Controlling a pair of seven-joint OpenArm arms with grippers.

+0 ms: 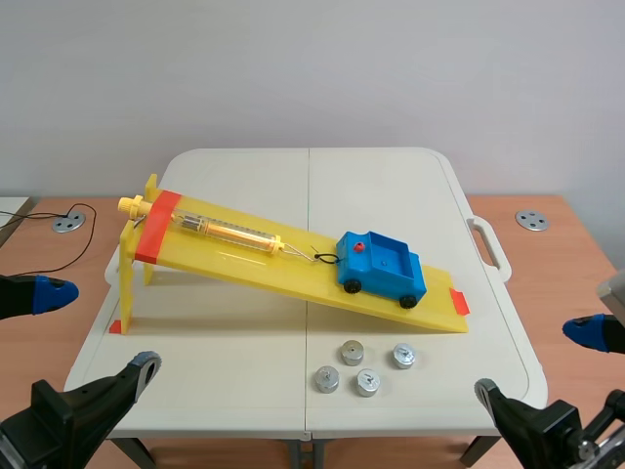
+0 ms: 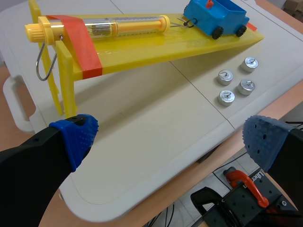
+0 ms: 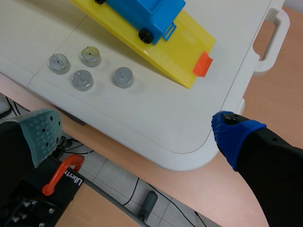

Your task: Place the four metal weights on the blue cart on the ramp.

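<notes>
Currently left arm (image 1: 68, 410), right arm (image 1: 547, 425) well above table (image 1: 225, 381) near edge, jaws wide, empty; weights (image 1: 353, 352) before ramp (image 1: 244, 256).

Four round silver metal weights (image 3: 82, 80) on white bench (image 3: 156, 124), blue plastic cart (image 3: 144, 14) on yellow ramp (image 3: 182, 54), end effector (image 3: 137, 135) spread wide.

Blue cart (image 1: 382, 264), yellow ramp (image 1: 254, 269), silver weights (image 1: 363, 366), white table (image 1: 225, 342).

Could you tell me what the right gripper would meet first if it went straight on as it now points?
The right gripper, open, would probably meet the bare table first, short of the nearest weight and the ramp's low end; depth is unclear.
</notes>
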